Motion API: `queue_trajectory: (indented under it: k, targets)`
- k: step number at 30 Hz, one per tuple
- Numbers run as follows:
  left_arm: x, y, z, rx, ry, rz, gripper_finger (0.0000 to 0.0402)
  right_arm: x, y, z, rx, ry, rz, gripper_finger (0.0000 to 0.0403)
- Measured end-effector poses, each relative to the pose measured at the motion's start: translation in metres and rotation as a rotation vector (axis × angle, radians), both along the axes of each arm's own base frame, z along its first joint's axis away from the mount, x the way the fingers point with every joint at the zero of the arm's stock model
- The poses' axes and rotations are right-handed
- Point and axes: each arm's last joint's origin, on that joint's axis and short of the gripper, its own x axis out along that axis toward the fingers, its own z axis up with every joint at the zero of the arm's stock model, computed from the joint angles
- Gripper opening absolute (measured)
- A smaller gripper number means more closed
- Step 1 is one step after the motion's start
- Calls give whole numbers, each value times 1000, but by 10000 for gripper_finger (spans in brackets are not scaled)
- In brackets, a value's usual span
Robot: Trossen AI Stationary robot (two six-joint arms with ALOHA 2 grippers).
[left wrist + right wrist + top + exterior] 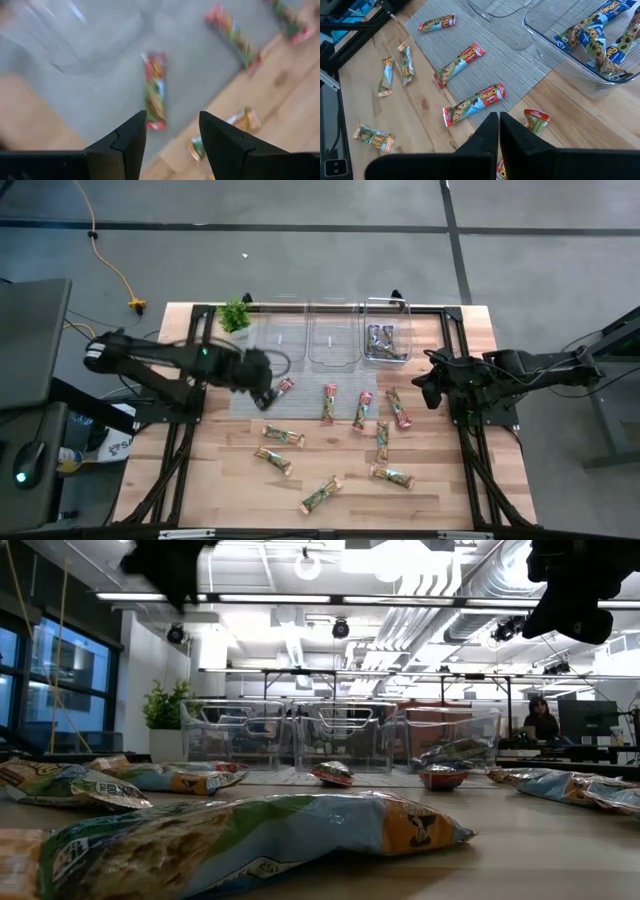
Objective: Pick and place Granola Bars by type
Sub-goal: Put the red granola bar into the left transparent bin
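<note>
Three red-wrapped granola bars (329, 402) lie flat on a grey mat, and a fourth red bar (284, 388) lies on the bare wood to its right. Several green/tan bars (283, 436) lie on the bare wood nearer the front. Blue bars (380, 340) lie in the rightmost clear bin (400, 310). My left gripper (265, 390) is open and hovers just left of the leftmost red bar, which shows ahead of its fingers in the left wrist view (155, 90). My right gripper (432, 388) is shut and empty, held above the table's right side beyond the bars (473, 104).
Two more clear bins (280, 340), (333, 340) stand at the far edge beside the one with blue bars. A small green plant (235, 315) stands at the far left corner. Black frame rails (185, 450), (480, 470) run along both sides of the table.
</note>
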Motion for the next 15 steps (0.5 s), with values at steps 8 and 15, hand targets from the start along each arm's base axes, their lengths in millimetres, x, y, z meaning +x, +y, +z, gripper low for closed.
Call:
queue_trajectory:
  k: [8,15]
  targets:
    - [5,-1,-99,-145,27,-10,175,0,0,0,3,0,4,0]
    - [14,11,-115,-134,-30,-32,183,0,1,0,13,2,15,0]
